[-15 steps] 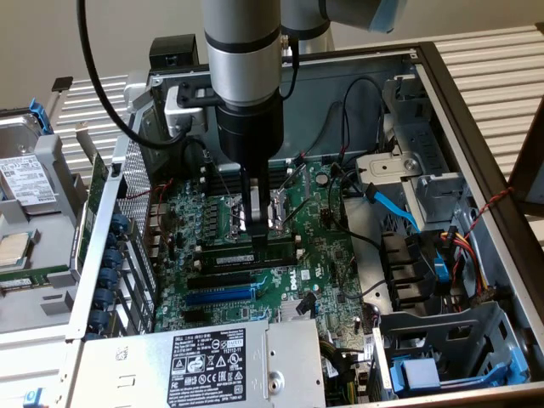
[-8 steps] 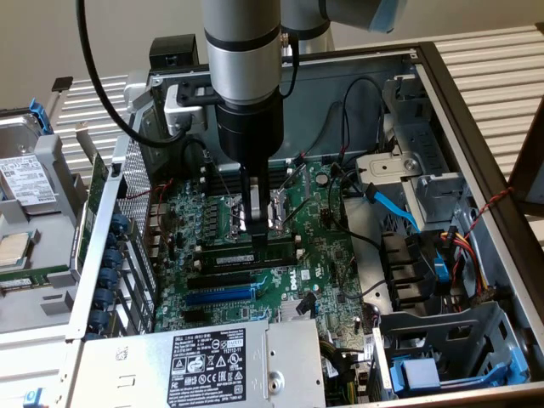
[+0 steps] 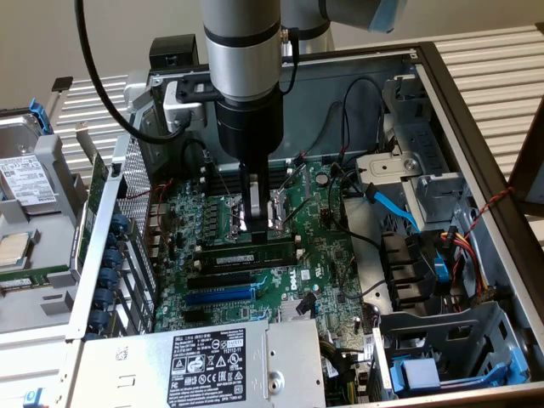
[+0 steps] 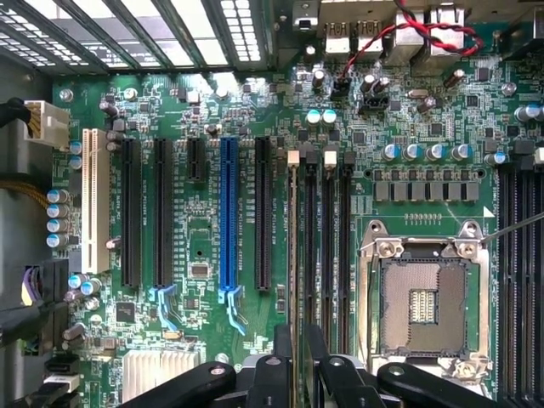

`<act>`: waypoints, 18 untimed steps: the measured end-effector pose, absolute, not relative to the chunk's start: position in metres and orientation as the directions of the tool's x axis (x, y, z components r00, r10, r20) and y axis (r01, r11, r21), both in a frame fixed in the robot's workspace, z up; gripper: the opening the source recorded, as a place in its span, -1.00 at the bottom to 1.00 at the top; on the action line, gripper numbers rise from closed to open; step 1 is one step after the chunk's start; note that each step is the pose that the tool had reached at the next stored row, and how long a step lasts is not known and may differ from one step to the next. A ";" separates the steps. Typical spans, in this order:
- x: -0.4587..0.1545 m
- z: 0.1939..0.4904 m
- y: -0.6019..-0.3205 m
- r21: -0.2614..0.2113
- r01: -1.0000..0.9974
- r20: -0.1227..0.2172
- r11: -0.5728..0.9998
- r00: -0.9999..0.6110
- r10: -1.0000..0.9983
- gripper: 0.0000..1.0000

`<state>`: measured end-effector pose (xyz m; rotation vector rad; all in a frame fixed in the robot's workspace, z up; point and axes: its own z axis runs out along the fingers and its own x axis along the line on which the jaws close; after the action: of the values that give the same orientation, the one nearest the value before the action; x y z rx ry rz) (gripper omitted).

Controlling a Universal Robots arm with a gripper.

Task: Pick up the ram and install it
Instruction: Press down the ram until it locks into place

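Inside the open computer case, the claw (image 3: 259, 223) hangs straight down over the motherboard (image 3: 255, 272), its fingers closed on the top edge of the ram (image 3: 253, 252). The green stick stands on edge directly beneath the claw, its long axis running along the black memory slots (image 4: 327, 246) beside the empty CPU socket (image 4: 422, 303). From the wrist view, the ram (image 4: 293, 255) lies edge-on in line with the outermost slot, between the claw's fingers.

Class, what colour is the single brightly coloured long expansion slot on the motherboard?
Blue: the expansion slot, clearest in the wrist view.
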<state>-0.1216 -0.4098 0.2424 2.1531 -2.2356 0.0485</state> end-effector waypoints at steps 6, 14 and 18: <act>-0.122 0.243 -0.410 0.004 -0.999 0.043 0.038 -0.037 -0.998 -0.58; -0.122 0.243 -0.410 0.004 -0.999 0.043 0.038 -0.037 -0.998 -0.58; -0.122 0.243 -0.410 0.004 -0.999 0.043 0.038 -0.037 -0.998 -0.79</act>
<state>-0.1216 -0.4098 0.2432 2.1561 -2.2383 0.0422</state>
